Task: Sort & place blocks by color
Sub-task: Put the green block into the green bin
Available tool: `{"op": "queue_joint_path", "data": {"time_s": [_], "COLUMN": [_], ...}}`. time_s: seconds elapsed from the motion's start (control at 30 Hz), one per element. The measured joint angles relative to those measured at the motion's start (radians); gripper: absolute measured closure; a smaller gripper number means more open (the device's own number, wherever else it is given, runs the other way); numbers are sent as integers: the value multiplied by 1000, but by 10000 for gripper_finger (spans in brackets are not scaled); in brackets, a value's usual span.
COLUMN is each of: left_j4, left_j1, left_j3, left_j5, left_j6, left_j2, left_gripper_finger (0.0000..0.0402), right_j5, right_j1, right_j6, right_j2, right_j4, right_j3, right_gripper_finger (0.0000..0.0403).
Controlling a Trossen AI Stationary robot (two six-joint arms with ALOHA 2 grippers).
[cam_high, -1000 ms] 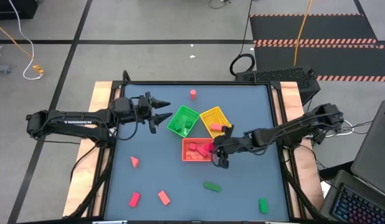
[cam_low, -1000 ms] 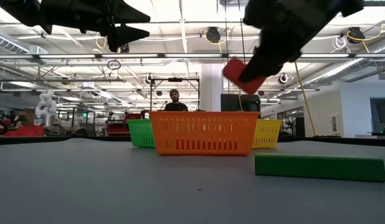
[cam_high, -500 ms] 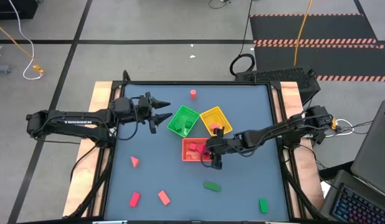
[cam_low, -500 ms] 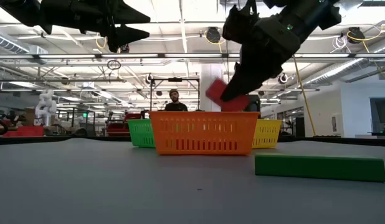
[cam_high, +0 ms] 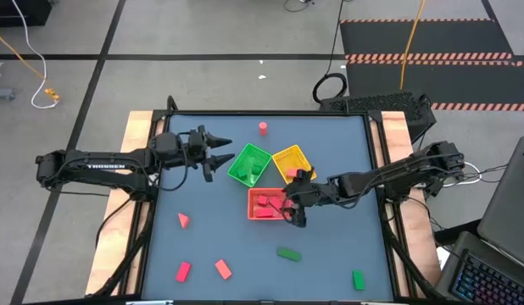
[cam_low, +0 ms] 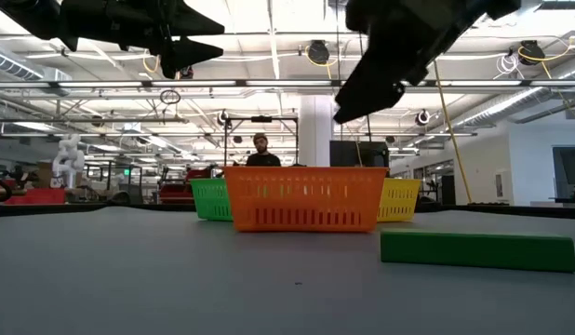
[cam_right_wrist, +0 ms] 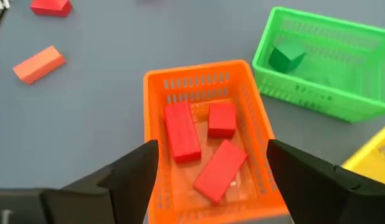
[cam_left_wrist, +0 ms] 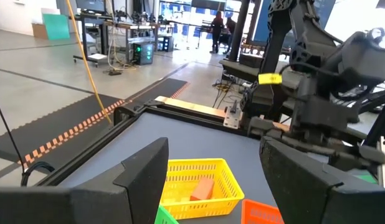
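Note:
The orange tray (cam_right_wrist: 202, 140) holds three red blocks: a long one (cam_right_wrist: 182, 130), a square one (cam_right_wrist: 222, 119) and a slanted one (cam_right_wrist: 220, 163). My right gripper (cam_high: 292, 212) hangs open over this tray's right edge with nothing between its fingers (cam_right_wrist: 127, 174). Behind it stand the green tray (cam_high: 249, 163), holding a green block (cam_right_wrist: 286, 56), and the yellow tray (cam_high: 292, 159), holding a salmon block (cam_left_wrist: 202, 186). My left gripper (cam_high: 224, 151) waits open and level, left of the green tray. Loose blocks lie flat on the table.
Loose on the table: a red cylinder (cam_high: 263, 128) at the far side, a red wedge (cam_high: 183, 220), a red brick (cam_high: 183, 271), a salmon brick (cam_high: 223, 269), a green brick (cam_high: 288, 253) and a green block (cam_high: 358, 279) near the front. A person (cam_low: 260, 149) stands in the room beyond.
My right gripper carried a red block over the orange tray, dipped toward it, opened and let the block go, then rose a little. The block has fallen into the tray among the other red ones.

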Motion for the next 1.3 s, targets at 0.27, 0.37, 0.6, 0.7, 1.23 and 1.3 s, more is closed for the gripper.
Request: {"op": "queue_joint_path", "data": {"time_s": [0.27, 0.37, 0.6, 0.7, 1.23, 1.3], "left_j4": [0, 0, 3, 14, 75, 72], "left_j1": [0, 0, 0, 2, 27, 27], "left_j3": [0, 0, 0, 0, 0, 0], "left_j5": [0, 0, 0, 0, -7, -7], "left_j6": [0, 0, 0, 2, 27, 28], "left_j2": [0, 0, 0, 0, 0, 0], "left_gripper_finger": [149, 149, 149, 149, 149, 149], "right_j5": [-22, -47, -27, -29, 26, 27], "right_j1": [90, 142, 241, 276, 435, 435], "right_j6": [182, 264, 406, 459, 660, 652], "right_j2": [-70, -56, 22, 60, 261, 296], "right_j4": [-206, -229, -187, -147, 49, 34], "right_j3": [0, 0, 0, 0, 0, 24], "right_gripper_finger": [126, 127, 127, 127, 127, 127]}}
